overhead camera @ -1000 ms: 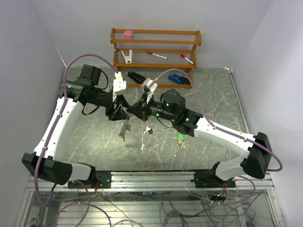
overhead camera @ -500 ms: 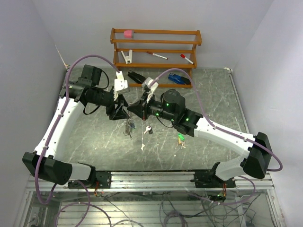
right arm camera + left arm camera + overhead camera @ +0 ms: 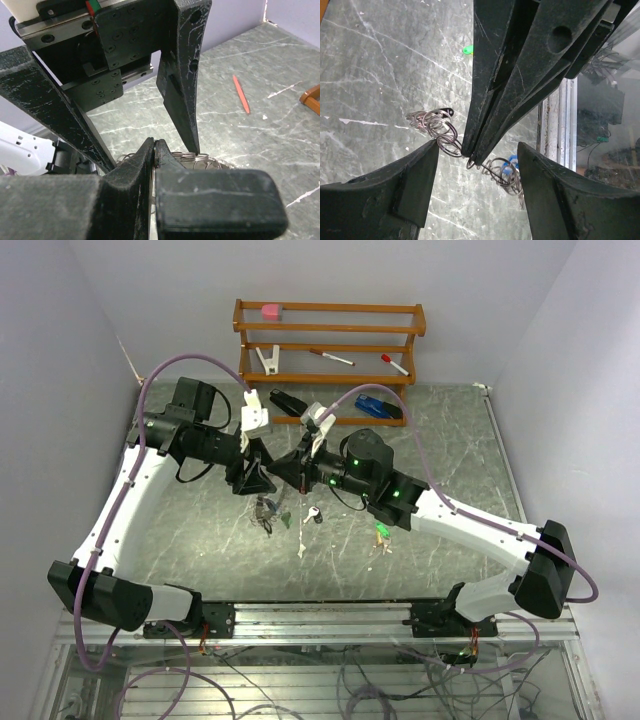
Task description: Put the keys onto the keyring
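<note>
The right gripper (image 3: 155, 149) is pinched tight, its tips nipping the wire of the keyring (image 3: 445, 131), whose bunch of rings and small keys hangs beneath it over the table (image 3: 190, 540). The left gripper (image 3: 251, 478) stands wide apart with nothing in it, a finger on either side of that pinch. A green-tagged key (image 3: 381, 531) and another key (image 3: 313, 513) lie loose nearby.

Dark grey-green table (image 3: 200, 530), marbled with thin white veins. White left arm (image 3: 125, 510) and white right arm (image 3: 480, 530), both with black joints. Black left gripper (image 3: 252, 480), black right gripper (image 3: 290, 468), and a mauve cable (image 3: 190, 362). Silver wire keyring (image 3: 445, 136) with a blue key head (image 3: 511, 162). Bright green-headed key (image 3: 381, 531). Orange-brown wooden rack (image 3: 330, 345), pink block (image 3: 272, 311), red pen (image 3: 241, 94).
</note>
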### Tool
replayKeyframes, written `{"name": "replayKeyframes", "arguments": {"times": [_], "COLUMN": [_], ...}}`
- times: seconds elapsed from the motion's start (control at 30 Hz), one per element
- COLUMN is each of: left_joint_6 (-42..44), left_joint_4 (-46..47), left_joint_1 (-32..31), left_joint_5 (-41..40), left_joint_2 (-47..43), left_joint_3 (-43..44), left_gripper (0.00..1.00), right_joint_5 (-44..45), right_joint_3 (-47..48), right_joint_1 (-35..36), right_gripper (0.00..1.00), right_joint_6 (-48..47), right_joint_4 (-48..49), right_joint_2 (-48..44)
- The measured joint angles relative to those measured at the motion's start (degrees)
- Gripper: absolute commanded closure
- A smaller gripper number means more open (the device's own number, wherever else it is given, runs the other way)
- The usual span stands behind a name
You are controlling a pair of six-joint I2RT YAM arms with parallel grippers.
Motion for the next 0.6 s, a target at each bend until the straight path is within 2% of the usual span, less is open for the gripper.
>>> {"name": "replayKeyframes", "arguments": {"times": [0.13, 0.27, 0.6], "left_joint_6": [0.11, 0.15, 0.13], "left_joint_4": [-0.02, 0.02, 0.44], "left_joint_1": [-0.11, -0.15, -0.15], "left_joint_5": [0.74, 0.76, -0.13], "left_joint_2": [0.02, 0.02, -0.2], "left_joint_3": [0.0, 0.0, -0.22], "left_gripper": [0.31, 0.43, 0.46], "right_joint_5": [0.22, 0.39, 1.27], "right_joint_3": [0.0, 0.0, -0.22], "right_joint_1": [0.31, 0.46, 0.59], "right_gripper": [1.0, 1.0, 1.0], "right_joint_6": [0.09, 0.11, 0.04], "right_joint_4": [0.96, 1.05, 0.92], "right_joint_2": [0.0, 0.0, -1.95]}}
